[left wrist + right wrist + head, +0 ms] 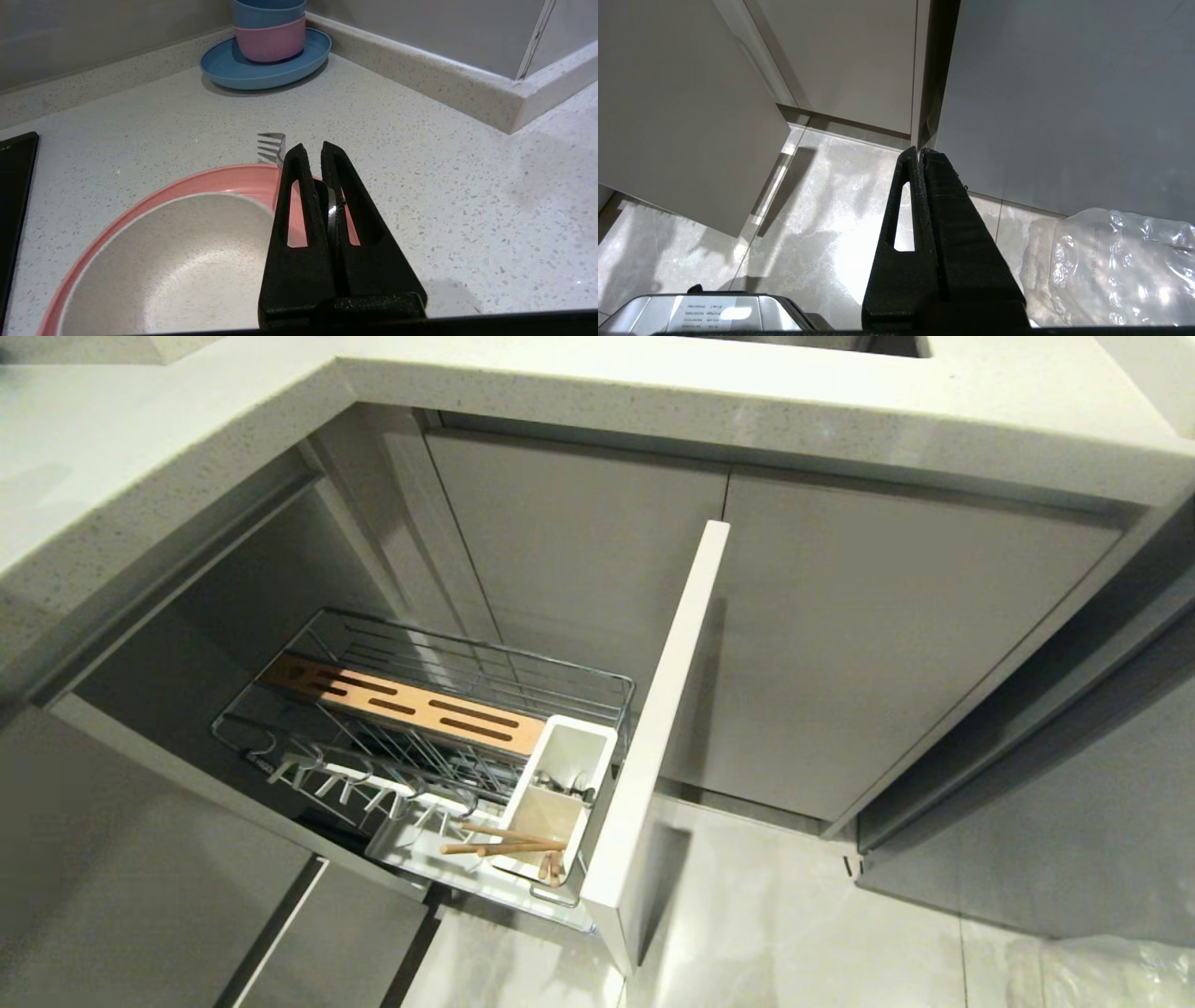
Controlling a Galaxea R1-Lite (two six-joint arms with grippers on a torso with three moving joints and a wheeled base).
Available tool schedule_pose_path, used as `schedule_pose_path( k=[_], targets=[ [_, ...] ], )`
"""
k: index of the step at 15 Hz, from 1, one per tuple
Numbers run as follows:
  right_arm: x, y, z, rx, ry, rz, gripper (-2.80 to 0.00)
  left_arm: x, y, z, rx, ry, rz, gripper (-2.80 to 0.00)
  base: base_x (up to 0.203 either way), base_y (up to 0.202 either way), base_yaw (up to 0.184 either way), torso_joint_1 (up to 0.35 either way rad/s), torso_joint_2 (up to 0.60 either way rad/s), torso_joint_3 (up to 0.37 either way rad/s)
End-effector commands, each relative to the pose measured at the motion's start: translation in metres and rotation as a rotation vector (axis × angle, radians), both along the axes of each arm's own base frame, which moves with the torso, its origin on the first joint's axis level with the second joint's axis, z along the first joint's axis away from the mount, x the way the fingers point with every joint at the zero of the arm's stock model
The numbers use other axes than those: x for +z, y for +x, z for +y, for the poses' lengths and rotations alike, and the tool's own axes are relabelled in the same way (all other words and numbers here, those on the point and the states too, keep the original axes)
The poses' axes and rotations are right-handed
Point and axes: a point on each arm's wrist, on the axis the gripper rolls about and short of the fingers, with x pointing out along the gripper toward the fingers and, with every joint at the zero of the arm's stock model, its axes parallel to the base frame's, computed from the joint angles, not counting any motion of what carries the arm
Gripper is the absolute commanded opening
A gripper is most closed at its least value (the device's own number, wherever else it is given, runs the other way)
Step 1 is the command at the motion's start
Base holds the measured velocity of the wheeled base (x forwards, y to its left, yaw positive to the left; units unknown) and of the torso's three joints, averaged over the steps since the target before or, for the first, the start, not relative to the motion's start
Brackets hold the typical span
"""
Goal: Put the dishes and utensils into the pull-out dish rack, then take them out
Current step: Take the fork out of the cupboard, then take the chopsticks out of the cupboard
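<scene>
My left gripper point(310, 148) is shut on the slim handle of a metal fork point(272, 145), whose tines stick out beyond the fingertips, over the far rim of the pink plate point(219, 179). A cream-white bowl point(177, 261) sits in that plate on the speckled counter. In the head view the pull-out dish rack point(429, 658) stands drawn out, with its wooden strip point(411, 705), white caddy point(560, 784) and pale front panel point(653, 728). The wooden chopsticks point(499, 845) lie across the caddy's near compartment. My right gripper point(920, 151) hangs shut and empty over the floor.
A blue plate with stacked blue and pink bowls point(266, 70) stands in the counter's back corner. A black slab point(14, 186) borders the counter beside the pink plate. Grey cabinet doors point(840, 635) flank the rack. A clear plastic bag point(1111, 266) lies on the tiled floor.
</scene>
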Motion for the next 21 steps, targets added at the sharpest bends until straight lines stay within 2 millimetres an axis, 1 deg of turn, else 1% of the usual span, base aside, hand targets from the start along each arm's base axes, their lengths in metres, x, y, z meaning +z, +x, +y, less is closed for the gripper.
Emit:
schedule_pose_path(
  k=[1, 11, 15, 16, 21],
  targets=[
    [0.0, 0.0, 0.0, 0.0, 0.0, 0.001, -2.8, -0.001, -0.001, 0.0, 0.003, -0.001, 0.001, -2.8, 0.0, 0.0, 0.0, 0.0, 0.0, 0.0],
    [0.0, 0.0, 0.0, 0.0, 0.0, 0.001, -2.8, 0.005, -0.017, -0.004, 0.001, 0.007, -0.036, -2.8, 0.0, 0.0, 0.0, 0.0, 0.0, 0.0],
    [0.0, 0.0, 0.0, 0.0, 0.0, 0.001, -2.8, 0.006, -0.02, -0.005, 0.003, 0.009, -0.04, -2.8, 0.0, 0.0, 0.0, 0.0, 0.0, 0.0],
    [0.0, 0.0, 0.0, 0.0, 0.0, 0.001, -2.8, 0.006, -0.02, -0.005, 0.003, 0.009, -0.039, 0.0, 0.0, 0.0, 0.0, 0.0, 0.0, 0.0],
    [0.0, 0.0, 0.0, 0.0, 0.0, 0.001, -2.8, 0.006, -0.02, -0.005, 0.003, 0.009, -0.041, 0.0, 0.0, 0.0, 0.0, 0.0, 0.0, 0.0]
  ],
)
